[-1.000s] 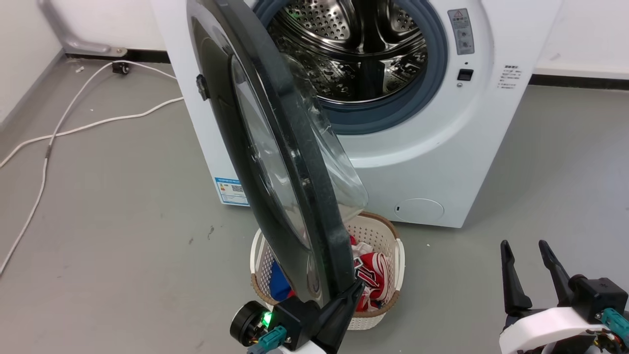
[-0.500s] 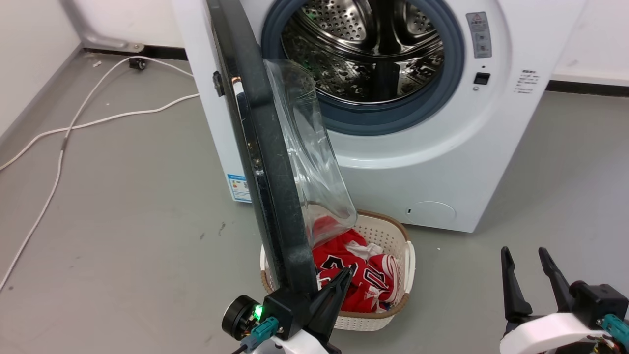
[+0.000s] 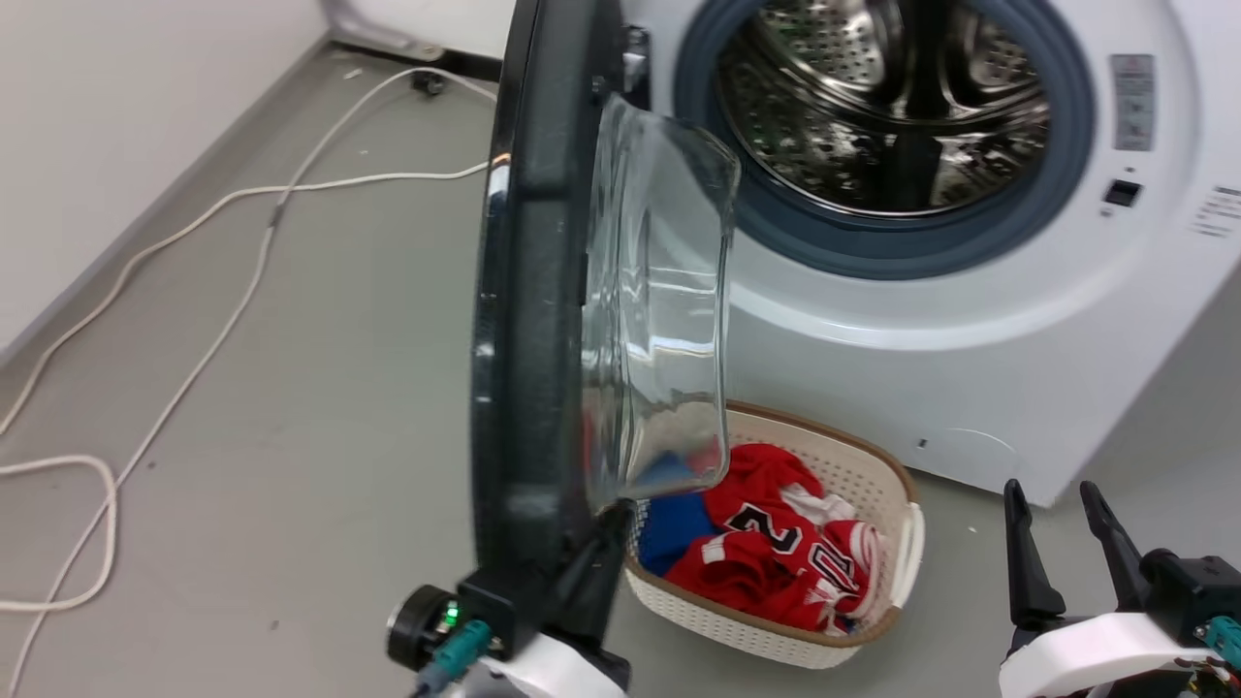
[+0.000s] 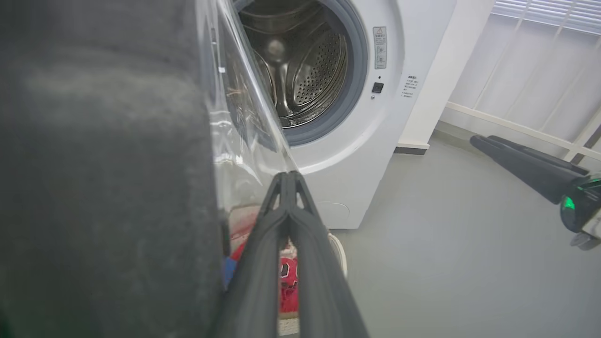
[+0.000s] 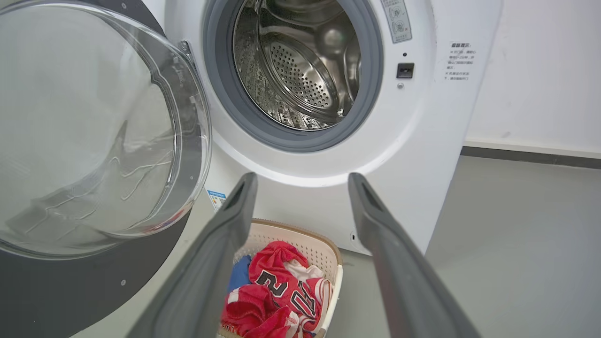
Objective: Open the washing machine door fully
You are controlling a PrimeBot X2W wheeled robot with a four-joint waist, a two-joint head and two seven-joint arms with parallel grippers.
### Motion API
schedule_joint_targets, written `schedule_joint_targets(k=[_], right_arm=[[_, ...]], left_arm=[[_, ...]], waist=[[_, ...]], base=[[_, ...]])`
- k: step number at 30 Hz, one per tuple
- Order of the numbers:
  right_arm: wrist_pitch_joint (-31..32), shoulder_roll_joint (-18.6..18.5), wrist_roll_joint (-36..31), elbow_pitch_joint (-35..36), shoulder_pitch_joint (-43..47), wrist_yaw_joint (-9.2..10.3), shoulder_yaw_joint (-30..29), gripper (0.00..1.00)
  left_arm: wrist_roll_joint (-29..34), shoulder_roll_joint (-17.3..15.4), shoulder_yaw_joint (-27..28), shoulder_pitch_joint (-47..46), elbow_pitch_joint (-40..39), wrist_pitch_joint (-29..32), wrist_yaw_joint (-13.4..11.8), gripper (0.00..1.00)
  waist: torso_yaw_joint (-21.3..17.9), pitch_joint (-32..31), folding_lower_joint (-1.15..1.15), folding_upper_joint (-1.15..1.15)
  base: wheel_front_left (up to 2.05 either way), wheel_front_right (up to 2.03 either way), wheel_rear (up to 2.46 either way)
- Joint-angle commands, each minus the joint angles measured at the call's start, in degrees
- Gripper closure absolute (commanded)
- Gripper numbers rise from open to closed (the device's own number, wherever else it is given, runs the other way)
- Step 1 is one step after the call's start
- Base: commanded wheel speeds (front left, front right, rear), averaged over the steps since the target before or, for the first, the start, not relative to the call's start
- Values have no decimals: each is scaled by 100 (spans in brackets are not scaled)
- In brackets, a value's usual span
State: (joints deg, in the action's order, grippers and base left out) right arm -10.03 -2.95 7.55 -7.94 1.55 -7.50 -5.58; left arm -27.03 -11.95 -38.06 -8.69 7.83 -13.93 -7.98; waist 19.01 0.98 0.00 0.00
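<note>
The washing machine door [image 3: 528,291] stands edge-on to the head view, swung well away from the white washing machine [image 3: 970,368], and its clear glass bowl [image 3: 659,320] bulges to the right. My left gripper [image 3: 611,523] is shut, with its fingertips against the door's inner side by the bowl's lower edge. In the left wrist view the fingers [image 4: 288,176] meet beside the glass, and the black door rim [image 4: 103,164] is at the left. My right gripper [image 3: 1052,494] is open at the lower right, apart from the door. Its wrist view shows the door [image 5: 94,141] beside the steel drum [image 5: 300,61].
A white woven basket [image 3: 911,543] of red and blue clothes stands on the floor before the machine, just right of the door's lower edge. White cables [image 3: 233,271] trail over the grey floor at the left. A wall runs along the far left.
The head camera has shifted left. The door has swung further from the machine, from showing its outer face to edge-on, uncovering the basket. My left gripper went with the door's lower edge.
</note>
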Motion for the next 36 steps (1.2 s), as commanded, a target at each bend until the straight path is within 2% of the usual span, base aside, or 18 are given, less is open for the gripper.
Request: schedule_joint_targets(k=[1,6,13,22,31,36], right_arm=[[18,12,-31,38,73,2,-10,0],[93,11,-68,141,79,2,9,0],[178,10,-76,251,98,2,30,0],[275,9,-158,377,-8,2,73,0],[269,10,-99,346,-183,2,81,0],[267,9,-133,297,-249,2,141,0]], left_arm=[[-44,-78,208,-70,-1,-43,-84,100],[-169,-246,632,103,-90,-105,-180,100],[-416,-623,1502,233,2,-133,-232,100],[-789,-1263,2517,-159,617,-133,-31,100],[-981,-1636,3607,-564,1419,-128,183,100],[-887,-1769,3910,-731,1824,-127,279,100]], waist=[[217,15,0,0],[396,15,0,0],[348,13,0,0],[-11,186,0,0],[-398,408,0,0],[-579,446,0,0]], base=[[0,0,0],[0,0,0],[0,0,0],[0,0,0],[0,0,0],[0,0,0]])
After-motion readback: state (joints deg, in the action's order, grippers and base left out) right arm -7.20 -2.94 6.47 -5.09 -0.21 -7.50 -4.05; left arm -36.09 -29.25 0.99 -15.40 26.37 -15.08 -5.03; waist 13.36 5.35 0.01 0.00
